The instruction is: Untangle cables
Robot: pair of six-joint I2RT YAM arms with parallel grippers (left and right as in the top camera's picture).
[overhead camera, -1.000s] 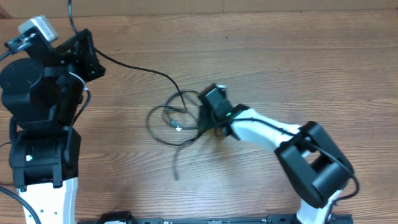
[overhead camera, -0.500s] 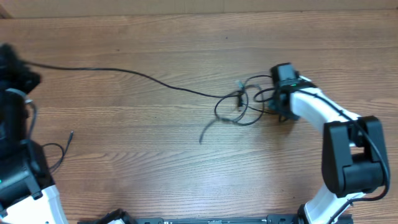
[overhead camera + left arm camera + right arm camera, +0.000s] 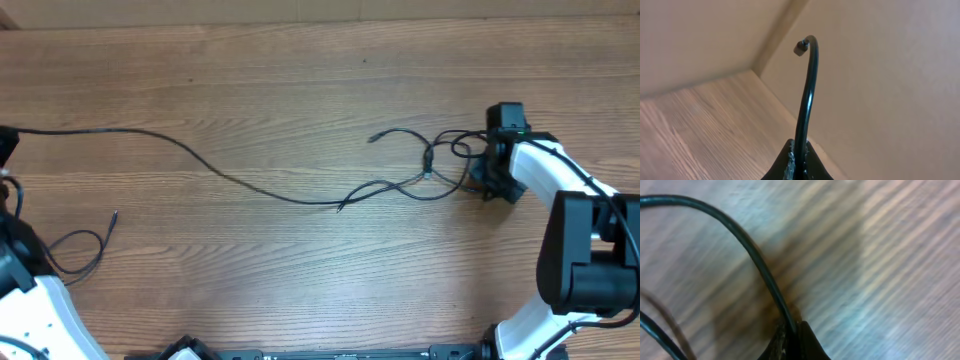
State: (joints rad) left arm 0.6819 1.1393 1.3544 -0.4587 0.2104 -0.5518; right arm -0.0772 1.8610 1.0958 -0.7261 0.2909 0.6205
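Observation:
One thin black cable (image 3: 200,160) stretches from the left edge of the table to the middle. Its right end meets a loose tangle of cables (image 3: 428,172) with a plug tip (image 3: 373,138) sticking out. My right gripper (image 3: 482,170) is at the tangle's right side, shut on a cable strand (image 3: 765,280) just above the wood. My left gripper (image 3: 800,162) is shut on a cable end (image 3: 807,95) that curves up to a small plug (image 3: 801,45). In the overhead view dark links and the white lower part of that arm show at the left edge. A separate cable loop (image 3: 78,255) lies at the front left.
The white and black right arm (image 3: 585,250) fills the right front corner. The left arm's white base (image 3: 35,320) stands at the front left. A pale wall (image 3: 880,75) rises behind the table's far left corner.
Both arms have pulled apart: the right gripper dragged the tangle to the right, and the left arm swung out past the left edge. One cable is now drawn out long.

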